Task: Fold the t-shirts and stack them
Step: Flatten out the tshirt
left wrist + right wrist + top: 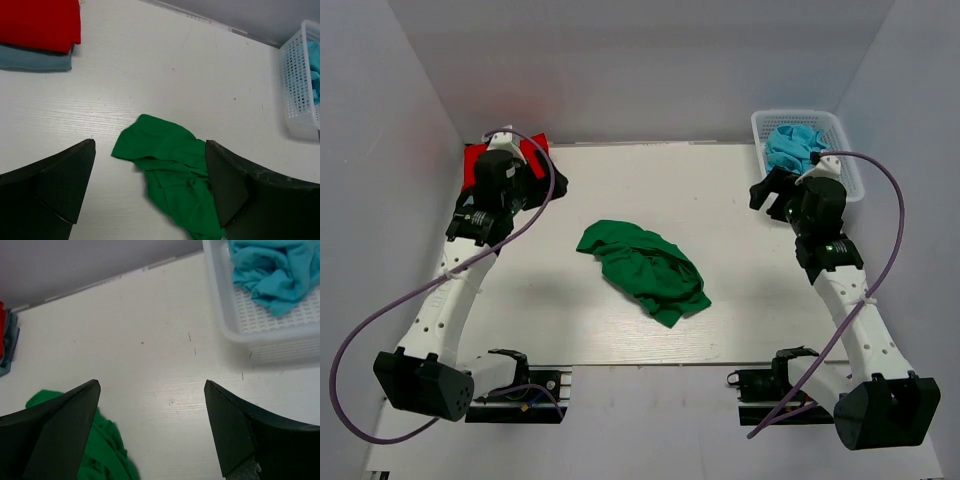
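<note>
From above: a crumpled green t-shirt (642, 270) lies central on the table (760, 320); a folded red t-shirt (472, 165) sits at the far left corner. Left wrist: our left pincer (150, 145) gapes, empty. Right wrist: our right pincer (150, 385) gapes, empty. We judge flattening the green t-shirt comes next, a pincer on each edge.

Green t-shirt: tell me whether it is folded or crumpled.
Crumpled, not folded. The green t-shirt lies in a loose, bunched heap on the table, with irregular wrinkles and a ragged outline rather than flat, squared edges.
</note>
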You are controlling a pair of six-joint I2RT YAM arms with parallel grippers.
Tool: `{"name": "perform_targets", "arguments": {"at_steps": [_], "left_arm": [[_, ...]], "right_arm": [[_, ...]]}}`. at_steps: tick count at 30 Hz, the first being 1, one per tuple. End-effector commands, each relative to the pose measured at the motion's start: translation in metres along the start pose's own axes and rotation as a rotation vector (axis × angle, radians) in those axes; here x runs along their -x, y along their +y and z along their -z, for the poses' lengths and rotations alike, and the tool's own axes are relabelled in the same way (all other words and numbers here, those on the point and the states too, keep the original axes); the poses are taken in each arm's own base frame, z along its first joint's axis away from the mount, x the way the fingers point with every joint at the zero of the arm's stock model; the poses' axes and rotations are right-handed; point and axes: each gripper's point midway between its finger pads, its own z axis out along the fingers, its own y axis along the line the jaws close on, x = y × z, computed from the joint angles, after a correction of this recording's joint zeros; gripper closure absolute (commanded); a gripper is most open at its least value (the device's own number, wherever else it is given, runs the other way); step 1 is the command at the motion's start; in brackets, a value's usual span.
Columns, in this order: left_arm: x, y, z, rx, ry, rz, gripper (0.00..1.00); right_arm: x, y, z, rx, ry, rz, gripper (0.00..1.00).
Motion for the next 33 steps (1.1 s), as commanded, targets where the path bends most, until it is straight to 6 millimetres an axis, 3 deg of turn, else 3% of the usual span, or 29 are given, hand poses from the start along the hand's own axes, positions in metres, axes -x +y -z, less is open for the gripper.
{"name": "perform_targets", "arguments": {"at_steps": [1,5,8,13,15,20,23,26,29,33], "left_arm": [[0.005,0.003,0.010,0.028,0.005,0.017,0.00],[-0.019,0.013,-0.005,0.067,0.081,0.044,0.00],[-0.046,0.023,-0.023,0.103,0.172,0.064,0.00],[-0.103,0.031,-0.051,0.104,0.364,0.091,0.00],[-0.125,0.036,-0.066,0.106,0.422,0.098,0.00],[-0.182,0.047,-0.097,0.138,0.589,0.098,0.00],[-0.194,0.054,-0.107,0.172,0.632,0.097,0.00],[-0.215,0.064,-0.105,0.200,0.685,0.100,0.00],[-0.229,0.072,-0.103,0.220,0.694,0.105,0.00],[-0.240,0.070,-0.108,0.180,0.704,0.119,0.02]], "right_arm": [[0.009,0.013,0.014,0.039,0.034,-0.012,0.10],[0.003,0.024,0.021,0.114,0.044,-0.009,0.10],[-0.018,0.026,0.021,0.170,0.117,0.072,0.10],[-0.063,0.026,0.024,0.179,0.356,0.094,0.10],[-0.079,0.040,0.030,0.253,0.424,0.084,0.10],[-0.145,0.079,0.056,0.379,0.632,0.043,0.11],[-0.196,0.110,0.083,0.461,0.805,0.081,0.13],[-0.229,0.125,0.106,0.483,0.932,0.151,0.13],[-0.249,0.117,0.115,0.400,0.979,0.208,0.13],[-0.259,0.109,0.119,0.335,0.972,0.204,0.16]]}}
